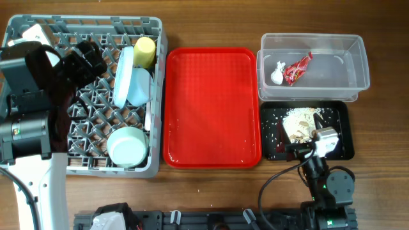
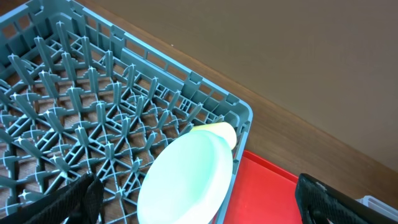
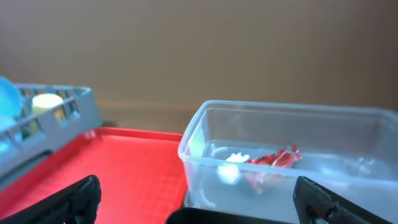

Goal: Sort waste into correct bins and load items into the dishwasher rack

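Both pincers are seen w/ fingers spread wide and nothing held. The L pincer (image 2: 198,186) is hung over the rack (image 1: 96,118), above the plate. The R pincer (image 3: 196,186) is set low by the black tray (image 1: 339,145) and is faced toward the tub (image 1: 358,64).

**Handling, as judged:**
- The plate (image 1: 131,83) is stood on edge in the rack's far right part. It is taken to be stiff, smooth and prob. slippery, so it is best gripped across the top rim.
- The cup (image 1: 145,51) is tucked just behind the plate. It is taken to be light and hard, and one finger inside the wall is suggested.
- The bowl (image 1: 128,145) is lodged in the near right corner, and a rim grip is preferred.
- A white sliver by the rack's right wall may be a utensil, but this cannot be told.
- The wrapper (image 1: 298,68) and tissue (image 1: 277,73) are found in the tub. The wrapper is taken to be thin, crinkly film that is easily slid, so a fold should be pinched. The tissue is taken to be soft and squashable, so it can be pinched anywhere.
- The scraps (image 1: 300,121) are spread in the black tray. They are loose, prob. sticky grains that are poorly suited to pinching.

**Surface and room:**
- A flat, wood-look counter (image 1: 211,25) is seen.
- The red tray (image 1: 213,102) is laid between the rack and the bins, w/ a few glints near its front edge.
- Plenty of free room is offered above the red tray.
- Access among the rack pegs is tight, and the tub is reachable from above only.
- The R arm's cable is draped near the black tray, so snagging is to be watched.
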